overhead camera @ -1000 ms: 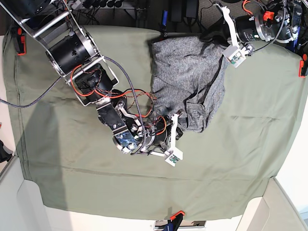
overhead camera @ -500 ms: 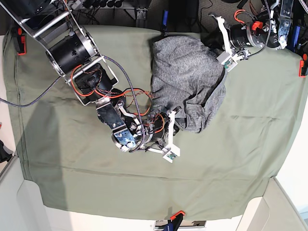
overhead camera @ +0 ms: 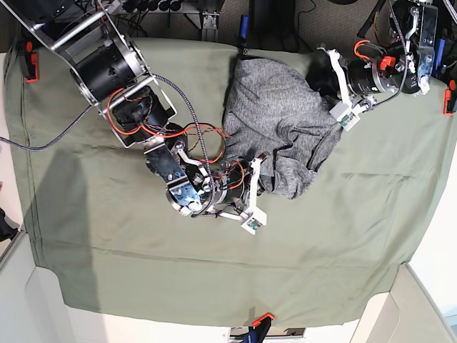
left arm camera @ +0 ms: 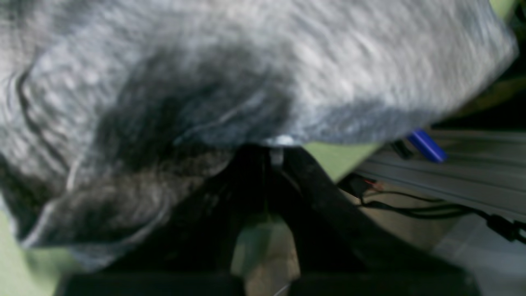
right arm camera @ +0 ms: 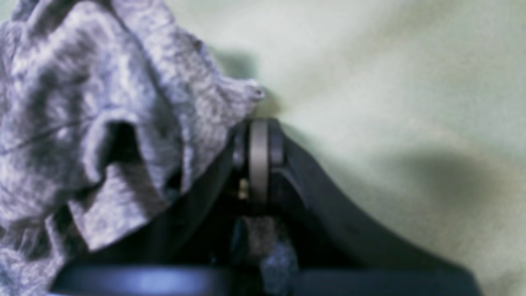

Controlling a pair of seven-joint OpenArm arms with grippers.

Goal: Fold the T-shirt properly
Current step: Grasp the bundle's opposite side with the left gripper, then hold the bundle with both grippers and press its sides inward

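The olive-green cloth sheet (overhead camera: 343,236) covers the desk (overhead camera: 43,314) almost edge to edge, lying mostly flat with shallow creases. Orange clamps (overhead camera: 263,318) grip its border at the near edge and at both sides.

The T-shirt (overhead camera: 275,118), heathered grey with no print, lies bunched on the sheet at the far centre of the base view. Its far portion spreads fairly smooth; its near portion is gathered into overlapping folds that end in a rounded lump.

The right arm (overhead camera: 114,68) reaches from the far left of the base view down to the near edge of the garment. The right claw (right arm camera: 259,139) is clenched on a fold of the T-shirt: in the right wrist view, grey knit is trapped between the closed jaws and crumples upward to the left of them.

The left arm (overhead camera: 389,61) enters from the far right of the base view and meets the garment's right edge. The left claw (left arm camera: 277,150) is clenched on the T-shirt's edge; in the blurred left wrist view, the fabric drapes over the closed jaw tips and fills the upper frame. A blue object (left arm camera: 427,146) lies off the desk beyond the far edge.
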